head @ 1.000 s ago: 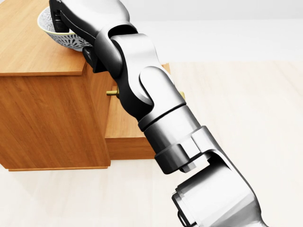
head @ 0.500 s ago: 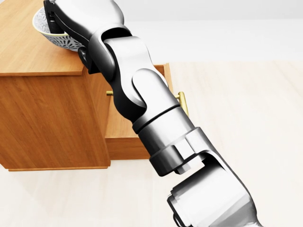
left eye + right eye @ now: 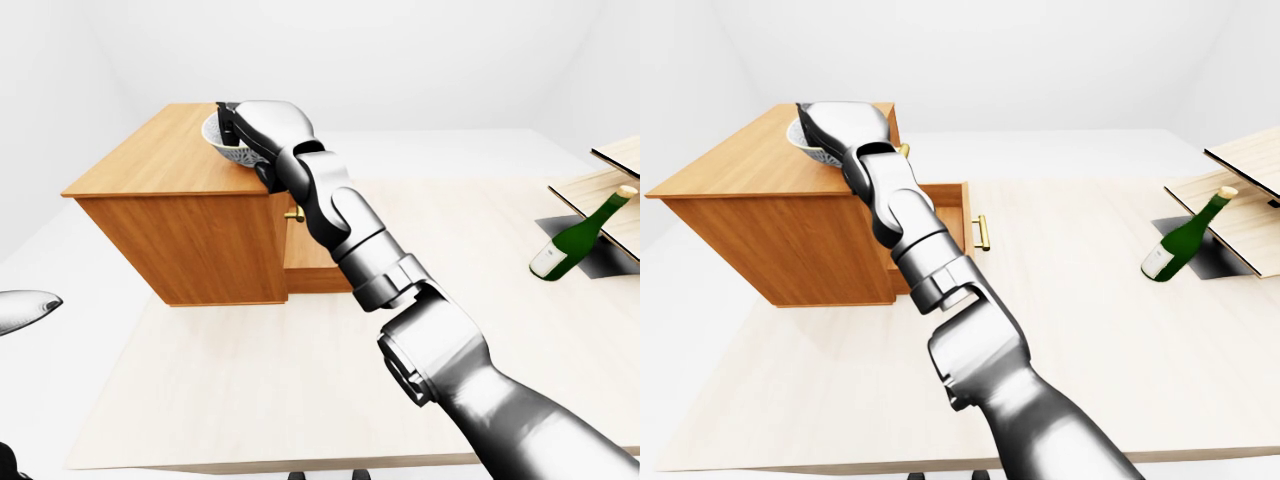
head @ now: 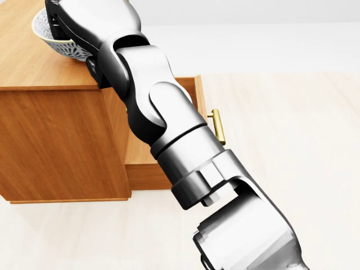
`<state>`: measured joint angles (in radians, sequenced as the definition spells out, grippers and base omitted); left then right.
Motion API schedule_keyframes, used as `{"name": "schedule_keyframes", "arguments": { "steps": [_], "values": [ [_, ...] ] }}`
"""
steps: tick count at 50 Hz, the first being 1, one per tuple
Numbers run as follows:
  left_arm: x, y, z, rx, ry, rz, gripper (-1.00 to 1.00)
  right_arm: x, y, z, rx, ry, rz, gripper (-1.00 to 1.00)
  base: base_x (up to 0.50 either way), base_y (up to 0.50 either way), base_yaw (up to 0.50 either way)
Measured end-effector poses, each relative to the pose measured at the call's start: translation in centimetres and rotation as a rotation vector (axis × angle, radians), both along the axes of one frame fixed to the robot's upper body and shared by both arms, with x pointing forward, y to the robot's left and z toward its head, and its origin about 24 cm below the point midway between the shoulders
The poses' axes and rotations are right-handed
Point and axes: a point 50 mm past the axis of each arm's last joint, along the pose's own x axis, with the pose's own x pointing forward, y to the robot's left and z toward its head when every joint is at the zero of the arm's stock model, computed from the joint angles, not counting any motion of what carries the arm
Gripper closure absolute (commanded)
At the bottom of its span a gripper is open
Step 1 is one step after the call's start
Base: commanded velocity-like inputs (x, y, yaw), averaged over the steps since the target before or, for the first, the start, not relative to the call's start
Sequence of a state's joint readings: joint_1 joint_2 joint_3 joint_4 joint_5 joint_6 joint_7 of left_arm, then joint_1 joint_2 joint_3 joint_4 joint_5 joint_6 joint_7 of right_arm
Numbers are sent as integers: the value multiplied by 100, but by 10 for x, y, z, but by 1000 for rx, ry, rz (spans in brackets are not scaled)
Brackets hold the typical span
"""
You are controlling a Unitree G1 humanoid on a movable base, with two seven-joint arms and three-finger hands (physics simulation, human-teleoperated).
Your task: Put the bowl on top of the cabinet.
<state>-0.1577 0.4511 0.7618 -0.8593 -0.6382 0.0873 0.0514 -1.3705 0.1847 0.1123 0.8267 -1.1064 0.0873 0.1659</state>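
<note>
The right hand (image 3: pixel 262 125) holds the bowl (image 4: pixel 61 48), its dark fingers (image 4: pixel 54 16) hooked over the rim and the silver palm covering most of the bowl from above. The bowl sits over the cabinet top (image 3: pixel 150 150), near its right edge.

Over the last second the arm has carried the bowl steadily to the left in the head view, away from the right edge and further in over the wood. The forearm has swung left with it, so the brass handle (image 4: pixel 218 126) of the open drawer (image 3: pixel 952 212), hidden behind the arm a second ago, now shows. The cabinet (image 3: pixel 180 235) itself has not shifted in the head view, so the base is standing still and the reach is doing the work.

This suggests the carry is nearly done. The bowl looks low enough to be close to the top, but I cannot tell whether it touches. What remains is probably lowering it, releasing it and drawing the hand clear without dragging it.

Only a grey sliver of the left hand (image 3: pixel 25 310) shows by the left edge of the bench (image 3: pixel 250 390), and I cannot tell how its fingers stand. A green bottle (image 3: pixel 575 238) leans well apart, near the bench's right edge.
</note>
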Motion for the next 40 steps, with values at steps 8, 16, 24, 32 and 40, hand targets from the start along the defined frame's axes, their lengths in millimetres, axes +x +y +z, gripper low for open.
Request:
{"name": "schedule_keyframes", "arguments": {
  "steps": [8,16,24,32,40],
  "values": [
    [0,0,0,-1,1,0,-100,1,0,-1,11,4,0,100,0,0,0],
    [0,0,0,-1,0,-1,-100,2,0,-1,20,7,0,100,0,0,0],
    [-1,0,1,-2,-3,-2,-100,2,1,-1,24,6,0,100,0,0,0],
    [-1,0,1,-4,-5,-3,-100,1,1,-2,22,-5,-1,100,0,0,0],
    [-2,1,2,-6,-10,-5,-100,0,2,-3,13,-23,-4,100,0,0,0]
  ]
}}
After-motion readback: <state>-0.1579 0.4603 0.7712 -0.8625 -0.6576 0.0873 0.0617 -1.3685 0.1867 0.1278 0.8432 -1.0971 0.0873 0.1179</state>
